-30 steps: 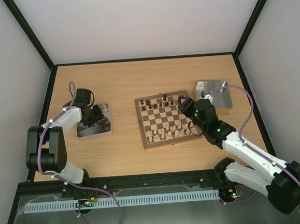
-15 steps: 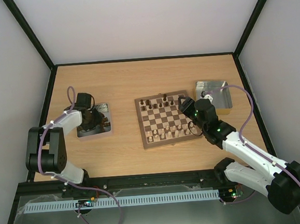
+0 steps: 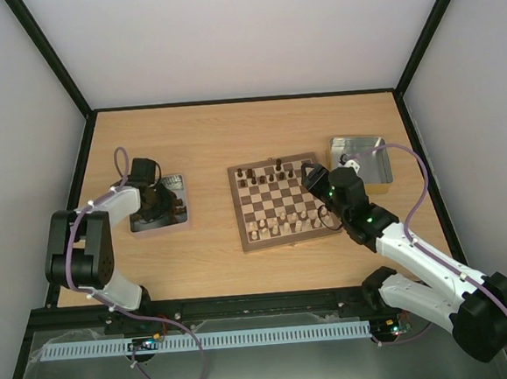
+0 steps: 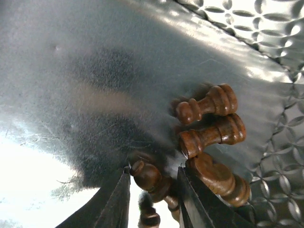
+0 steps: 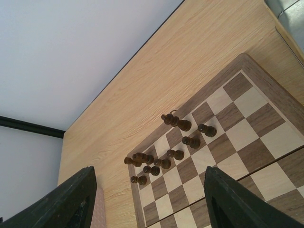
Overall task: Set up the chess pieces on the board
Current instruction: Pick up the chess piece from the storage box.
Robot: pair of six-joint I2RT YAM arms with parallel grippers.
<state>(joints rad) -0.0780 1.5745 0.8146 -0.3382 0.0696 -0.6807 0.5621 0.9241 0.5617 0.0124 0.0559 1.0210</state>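
- Dark brown wood is sitting between the jaws of the left gripper (image 4: 153,176): one small chess piece (image 4: 145,174) is lying aslant there; the jaws are standing narrow, and both fingers (image 4: 116,202) seem to be pressing against it.
- Just beside the right-hand finger, three more dark brown pieces (image 4: 211,135) are lying on their sides and touching one another; all of them are resting on the floor of a shiny metal tray (image 4: 71,71).
- Seen from above, the left gripper is reaching down into that tray; the tray is sitting on the wooden table (image 3: 205,132), well to the left of the board (image 3: 277,207).
- The right gripper (image 5: 149,173) is holding its jaws wide with nothing between them; it is hovering over the board's right edge.
- On the board, a group of dark pieces (image 5: 175,124) is standing upright in the far rows; cream pieces (image 3: 278,227) are standing in the near rows.
- A second tray (image 3: 377,178) is lying just to the right of the board, beyond the right gripper.
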